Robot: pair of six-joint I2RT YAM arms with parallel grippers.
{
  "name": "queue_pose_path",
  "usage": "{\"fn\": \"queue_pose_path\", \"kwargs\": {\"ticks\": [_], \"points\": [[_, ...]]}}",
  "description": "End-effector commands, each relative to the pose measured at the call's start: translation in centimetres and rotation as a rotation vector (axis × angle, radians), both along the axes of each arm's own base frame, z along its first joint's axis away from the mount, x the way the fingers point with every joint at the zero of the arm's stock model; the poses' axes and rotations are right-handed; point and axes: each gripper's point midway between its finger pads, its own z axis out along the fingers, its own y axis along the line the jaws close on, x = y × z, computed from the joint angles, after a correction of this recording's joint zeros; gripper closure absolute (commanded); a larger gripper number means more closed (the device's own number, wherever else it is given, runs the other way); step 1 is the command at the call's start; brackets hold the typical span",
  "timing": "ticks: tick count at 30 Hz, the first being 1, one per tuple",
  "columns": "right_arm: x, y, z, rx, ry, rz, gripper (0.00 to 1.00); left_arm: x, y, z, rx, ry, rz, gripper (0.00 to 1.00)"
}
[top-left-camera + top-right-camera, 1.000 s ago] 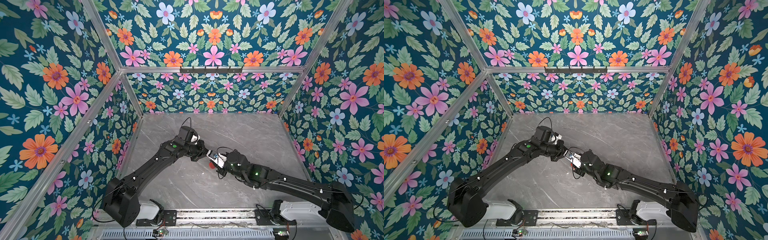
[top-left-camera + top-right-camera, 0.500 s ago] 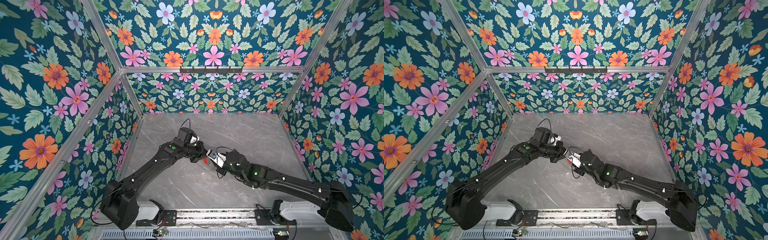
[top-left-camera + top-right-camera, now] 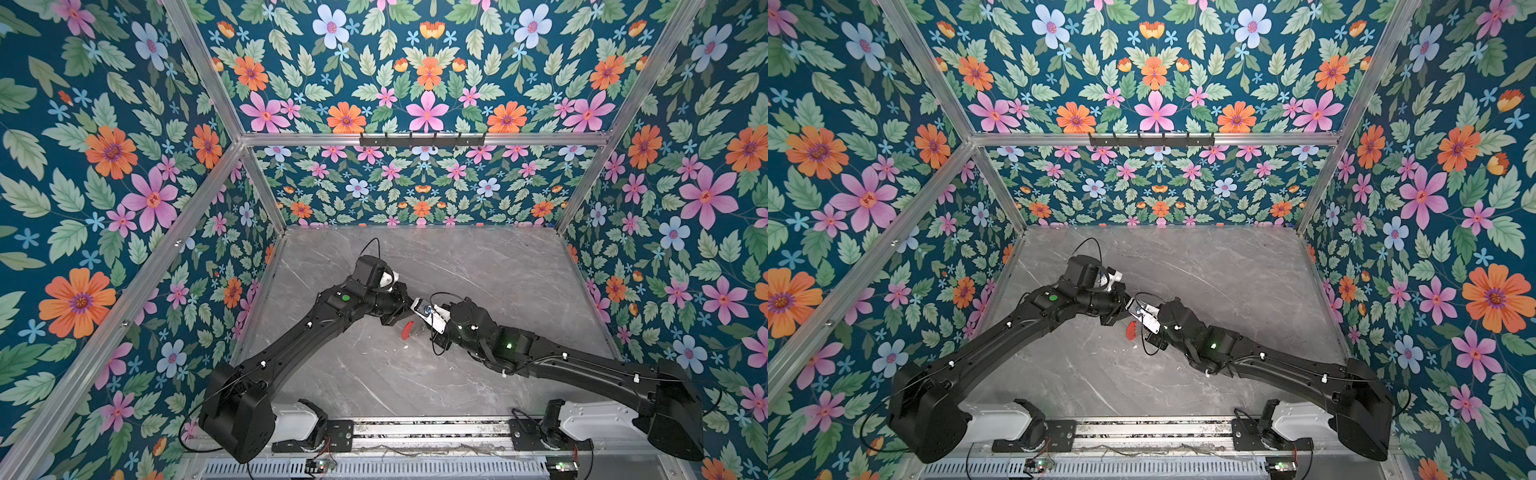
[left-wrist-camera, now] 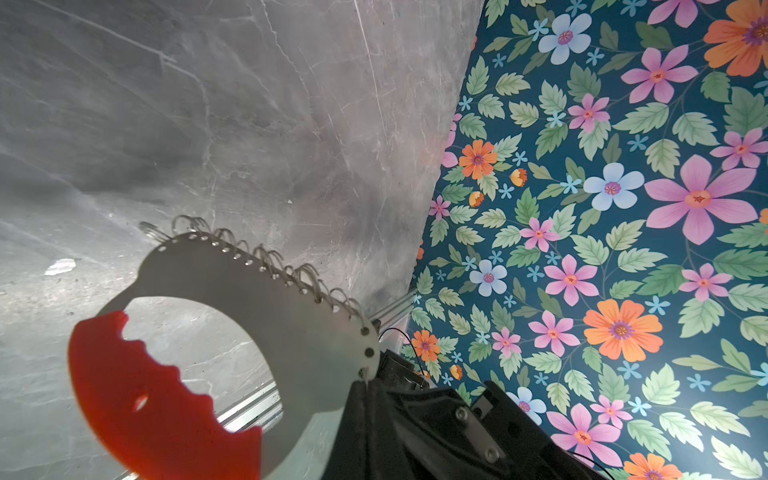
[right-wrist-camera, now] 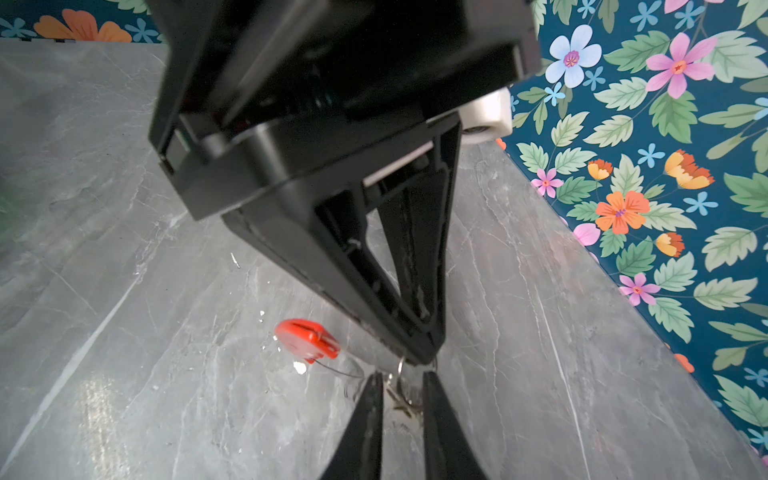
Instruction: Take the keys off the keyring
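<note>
The keyring [image 4: 291, 316] is a flat grey crescent plate with a red inner strip [image 4: 137, 395] and a fringe of silver loops [image 4: 270, 257]. My left gripper [image 4: 365, 386] is shut on one end of it and holds it above the table near the middle. In both top views only the red strip [image 3: 407, 329] [image 3: 1131, 330] shows between the two wrists. A tiny key [image 5: 401, 401] hangs from a loop under the left gripper's tip [image 5: 419, 353]. My right gripper [image 5: 401, 386] has a finger on each side of this key, with a narrow gap left.
A grey marble table [image 3: 478, 266] is boxed in by floral walls on three sides. A black hook rail [image 3: 422, 139] runs along the back wall. The arms' metal base rail [image 3: 428, 432] lies along the front edge. Small white specks [image 5: 299, 366] lie under the keyring.
The two grippers have barely moved, but the keyring has swung slightly left. The right gripper's fingers have drawn closer together around the key.
</note>
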Motion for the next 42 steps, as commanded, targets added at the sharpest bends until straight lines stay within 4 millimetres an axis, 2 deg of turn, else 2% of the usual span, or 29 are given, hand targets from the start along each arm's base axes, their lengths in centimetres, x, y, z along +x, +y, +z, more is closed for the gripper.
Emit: {"fn": "queue_pose_path", "kwargs": {"ticks": [1, 8, 12, 16, 22, 33, 38, 42], "points": [[0.2, 0.2, 0.6, 0.007, -0.019, 0.002, 0.82, 0.2, -0.4, 1.1, -0.047, -0.026, -0.008, 1.0], [0.3, 0.1, 0.6, 0.003, -0.028, -0.004, 0.9, 0.0, -0.6, 1.2, -0.073, -0.017, -0.009, 1.0], [0.3, 0.0, 0.7, 0.006, -0.031, -0.007, 1.0, -0.1, -0.7, 1.3, -0.096, -0.013, -0.006, 1.0], [0.4, 0.0, 0.6, 0.013, -0.024, -0.015, 1.0, 0.0, -0.7, 1.5, -0.099, -0.02, 0.0, 1.0], [0.3, -0.1, 0.7, 0.033, -0.021, -0.025, 1.0, 0.2, -0.5, 1.8, -0.095, -0.038, 0.017, 0.84], [0.0, -0.7, 1.2, 0.086, 0.024, -0.019, 1.0, 1.6, 1.1, 3.0, -0.046, -0.14, 0.068, 0.65], [-0.4, -1.1, 2.8, 0.181, 0.106, 0.029, 1.0, 2.8, 2.6, 3.7, 0.006, -0.28, 0.069, 0.6], [-0.9, -1.6, 4.3, 0.261, 0.177, 0.076, 1.0, 3.3, 2.8, 6.2, 0.004, -0.487, 0.017, 0.55]]}}
